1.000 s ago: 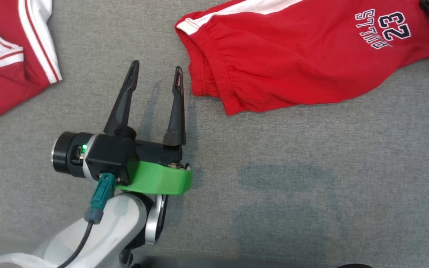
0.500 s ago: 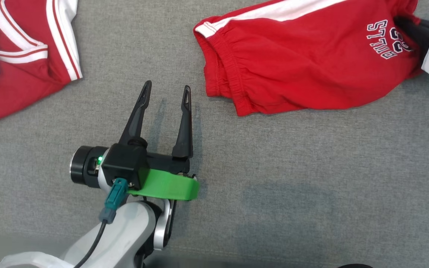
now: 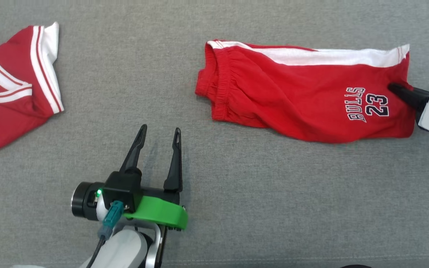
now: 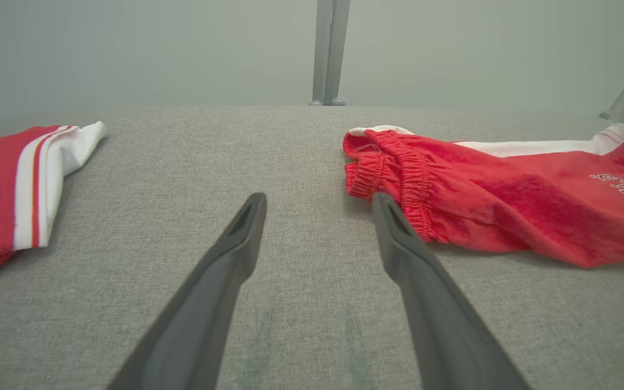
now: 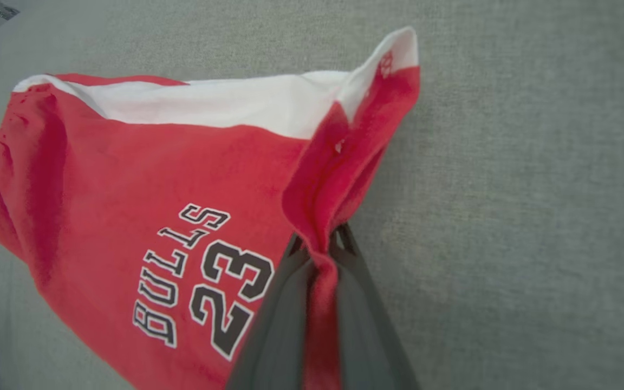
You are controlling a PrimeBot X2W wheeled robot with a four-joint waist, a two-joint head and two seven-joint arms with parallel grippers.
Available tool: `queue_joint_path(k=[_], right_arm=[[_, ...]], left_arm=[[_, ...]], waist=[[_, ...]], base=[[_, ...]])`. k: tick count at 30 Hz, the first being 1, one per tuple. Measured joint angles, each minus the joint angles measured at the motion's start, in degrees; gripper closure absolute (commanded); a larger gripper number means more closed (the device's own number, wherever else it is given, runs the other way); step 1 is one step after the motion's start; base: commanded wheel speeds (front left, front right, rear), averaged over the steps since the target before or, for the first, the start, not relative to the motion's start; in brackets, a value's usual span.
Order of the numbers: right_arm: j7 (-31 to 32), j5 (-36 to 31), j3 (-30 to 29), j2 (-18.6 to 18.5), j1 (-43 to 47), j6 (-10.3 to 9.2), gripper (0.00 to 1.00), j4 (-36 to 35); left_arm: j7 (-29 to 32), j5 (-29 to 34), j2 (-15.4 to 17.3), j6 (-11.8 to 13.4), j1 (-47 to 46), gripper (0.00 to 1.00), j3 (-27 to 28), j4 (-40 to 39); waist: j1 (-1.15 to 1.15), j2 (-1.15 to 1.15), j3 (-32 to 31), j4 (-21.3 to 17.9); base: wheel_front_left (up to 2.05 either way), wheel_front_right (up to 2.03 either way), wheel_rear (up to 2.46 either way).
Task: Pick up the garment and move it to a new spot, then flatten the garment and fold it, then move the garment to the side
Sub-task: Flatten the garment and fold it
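On the grey woven surface (image 3: 274,193), garment: the red knit basketball shorts (image 3: 296,100), with a white side stripe and a "BULLS 23" print, lie stretched lengthwise right of centre in the head view.
Handling: you can judge them light, limp and not slippery. They will likely sag and bunch wherever you leave them unsupported, and there is nothing to break.
Right gripper (image 5: 317,246): clenched on a pinch of the leg hem (image 3: 404,74), with red cloth gathered between the fingers.
Second hold: take the elastic waistband (image 3: 220,89), the end opposite the hem, so you can pull the cloth taut.
Left gripper (image 3: 160,128): released, fingers spread above bare surface, near the waistband but apart from it.
Bystander: a red-and-white jersey top (image 3: 13,108) lies well apart at the far left, so steer clear of it.
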Motion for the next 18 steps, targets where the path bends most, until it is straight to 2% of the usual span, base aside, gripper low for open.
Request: queue_joint_path(k=[5,9,13,18], right_arm=[[-4.8,1.5,-1.3,1.9,3.1,0.0,1.0,5.6],[-5.8,1.6,-1.5,2.1,3.9,0.01,1.0,10.0],[-6.3,0.2,-2.2,-1.2,3.0,-0.02,1.0,17.7],[-6.3,-2.3,-2.4,-0.6,-1.4,-0.04,1.0,17.2]], left_arm=[[0.0,0.9,-1.3,-1.6,1.8,0.0,0.5,0.8],[0.0,1.6,-1.8,-2.7,2.6,0.0,0.7,1.6],[0.0,2.0,-3.3,-3.4,3.7,0.0,2.5,2.2],[0.0,2.6,-5.1,-4.4,5.3,0.0,4.5,2.4]], waist=[[0.0,0.0,-1.9,-2.5],[0.0,0.0,-2.8,-3.1],[0.0,0.0,-3.0,-2.1],[0.0,0.0,-3.1,-1.1]], base=[[0.0,0.0,0.0],[0.0,0.0,0.0],[0.0,0.0,0.0],[0.0,0.0,0.0]])
